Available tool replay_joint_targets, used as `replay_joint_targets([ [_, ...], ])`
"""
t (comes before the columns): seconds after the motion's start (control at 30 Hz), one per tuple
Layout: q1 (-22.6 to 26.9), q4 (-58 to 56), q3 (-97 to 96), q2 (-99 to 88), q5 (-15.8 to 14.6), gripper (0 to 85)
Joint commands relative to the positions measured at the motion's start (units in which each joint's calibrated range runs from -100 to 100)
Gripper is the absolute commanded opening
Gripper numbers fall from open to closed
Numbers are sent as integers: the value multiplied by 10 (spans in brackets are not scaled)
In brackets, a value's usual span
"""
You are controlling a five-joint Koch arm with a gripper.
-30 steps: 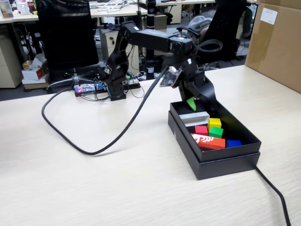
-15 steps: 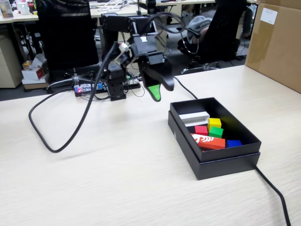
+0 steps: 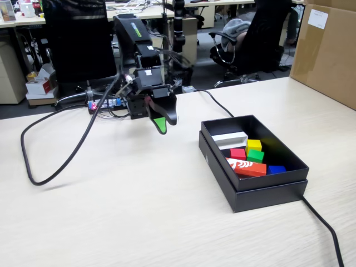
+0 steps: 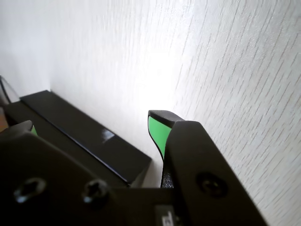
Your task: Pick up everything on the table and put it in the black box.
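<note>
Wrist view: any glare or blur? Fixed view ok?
Wrist view: the light beige wood-grain tabletop blows out to white mid-frame, and the black gripper body up close is soft. Fixed view: even light, sharp, soft shadows inside the shallow matte black box.

Black Koch arm (image 3: 136, 61) with a small green marking on its upper link, black gripper (image 3: 162, 123) with green-lined fingertips, cross-head screws, thick black cable (image 3: 67, 161) trailing left

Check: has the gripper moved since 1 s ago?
Yes. The gripper has swung left in the fixed view, away from the black box, toward the arm's base.
</note>
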State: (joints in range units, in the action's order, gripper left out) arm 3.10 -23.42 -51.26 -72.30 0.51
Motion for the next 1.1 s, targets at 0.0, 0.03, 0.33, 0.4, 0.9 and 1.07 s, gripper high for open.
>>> replay_joint_targets([
  [0.0,-6,56,-18,-65,-3,480],
  [0.03,-9,67,-39,-73,-3,484],
  [0.33,-30,219,-202,-123,-3,489],
  [0.4,-34,236,-229,-124,-3,491],
  [0.9,-35,357,-410,-175,-2,505],
  [1.07,-28,381,-448,-182,-1,512],
])
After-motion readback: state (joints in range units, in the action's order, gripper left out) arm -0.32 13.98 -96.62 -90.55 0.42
